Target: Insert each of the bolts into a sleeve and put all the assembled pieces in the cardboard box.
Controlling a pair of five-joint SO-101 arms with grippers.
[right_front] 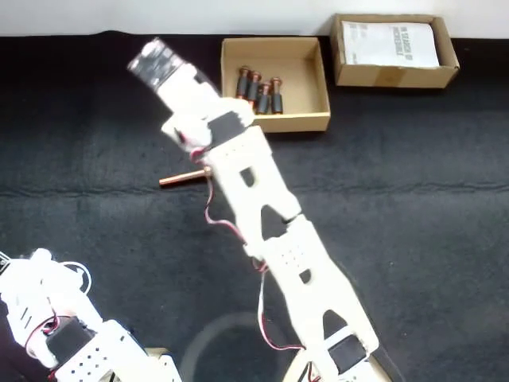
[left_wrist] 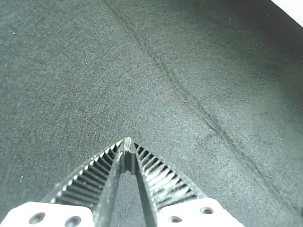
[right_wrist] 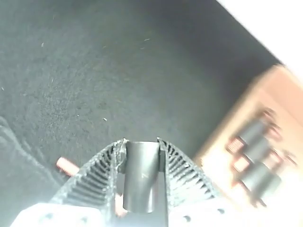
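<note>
The right hand (right_wrist: 141,142) grips a grey sleeve (right_wrist: 141,177) above the worktop (right_front: 413,223). The left hand (left_wrist: 127,142) is closed, empty. One bolt (right_front: 181,179) lies loose; four assembled pieces (right_front: 260,89) sit in the cardboard box (right_front: 274,123).

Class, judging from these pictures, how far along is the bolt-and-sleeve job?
Done: four assembled pieces lie in the cardboard box. In hand: the right gripper holds a sleeve. Remaining: one bolt on the mat needs sleeving and boxing.
</note>
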